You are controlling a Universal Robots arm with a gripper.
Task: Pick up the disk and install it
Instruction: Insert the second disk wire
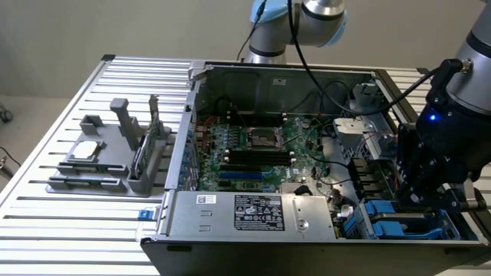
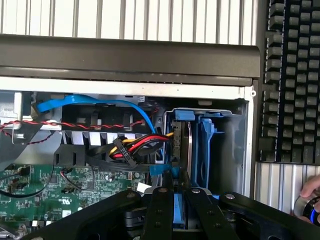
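I'm looking down on a slatted metal table (image 1: pixel 46 227) with an open computer case (image 1: pixel 230 77) lying on it. Inside the case sits the green motherboard (image 1: pixel 253 155), with its processor socket (image 1: pixel 261 138) near the middle. Along the case's near edge is the silver power supply (image 1: pixel 253 215); it carries a black label and a small white one, but I can't read the print on either.

At the exterior view's left stands a grey holder rack (image 1: pixel 107 167). It holds a small square silver chip (image 1: pixel 84 150) lying flat and a long green circuit card (image 1: pixel 146 144) standing on edge.

At the exterior view's right, my arm's black gripper (image 1: pixel 429 190) hangs over the case's near right corner, just above the blue drive bays (image 1: pixel 399 221). In the wrist view the gripper (image 2: pixel 175 200) has its two fingers (image 2: pixel 159 215) drawn close together, clamped on the disk (image 2: pixel 189 145), which stands on edge down in the bay, its blue carrier frame beside the bay wall. A blue cable (image 2: pixel 125 107) and a red, yellow and black wire bundle (image 2: pixel 142 142) run beside the bay.

Outside the case lies a black keyboard (image 2: pixel 290 75), and a person's fingertips (image 2: pixel 310 187) show near it.
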